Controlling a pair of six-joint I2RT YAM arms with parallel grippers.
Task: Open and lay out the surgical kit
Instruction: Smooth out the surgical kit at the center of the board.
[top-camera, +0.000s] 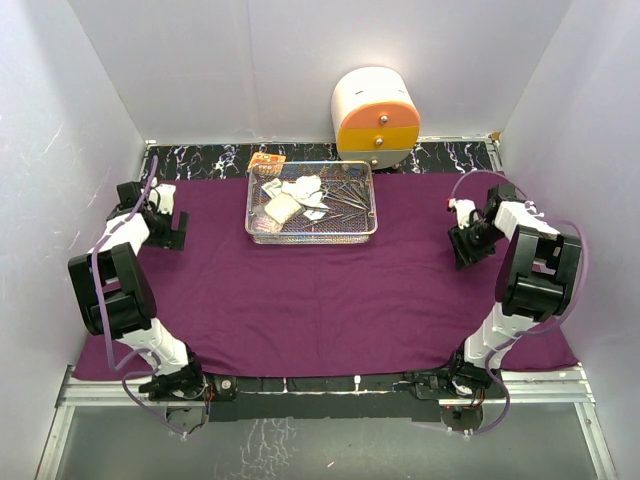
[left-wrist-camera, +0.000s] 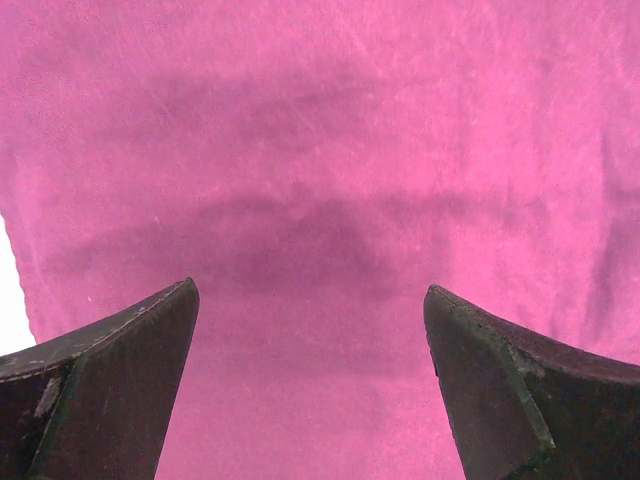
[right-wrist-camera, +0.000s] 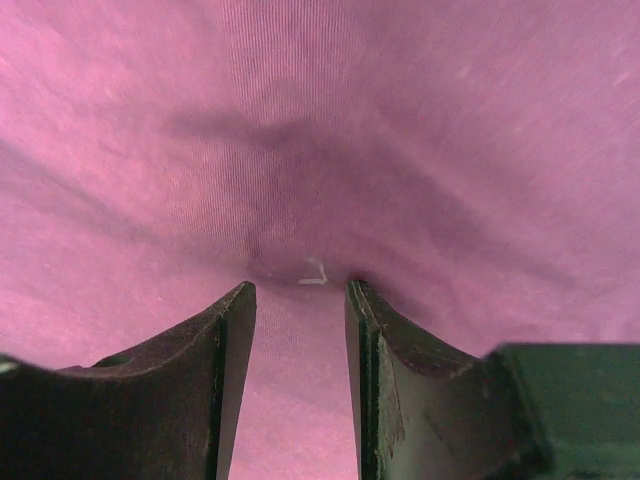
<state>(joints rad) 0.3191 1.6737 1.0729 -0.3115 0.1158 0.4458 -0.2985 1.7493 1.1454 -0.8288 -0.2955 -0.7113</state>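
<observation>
Left gripper (left-wrist-camera: 310, 288) gaping over cloth (left-wrist-camera: 320, 140); tray (top-camera: 311, 239) lengthwise left-right

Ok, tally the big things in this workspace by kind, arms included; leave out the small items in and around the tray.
large purple cloth: 1
rectangular silver wire-mesh tray: 1
rounded white-and-orange drawer cabinet: 1
black-and-white robot arms, left arm and right arm: 2
Total: 5

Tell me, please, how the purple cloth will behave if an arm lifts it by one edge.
Probably floppy: the purple cloth puckers into creases where the right end effector hovers over it. It would likely sag and drag rather than rise flat. The wire-mesh tray rests on it, so a pull may shift the tray too.
</observation>
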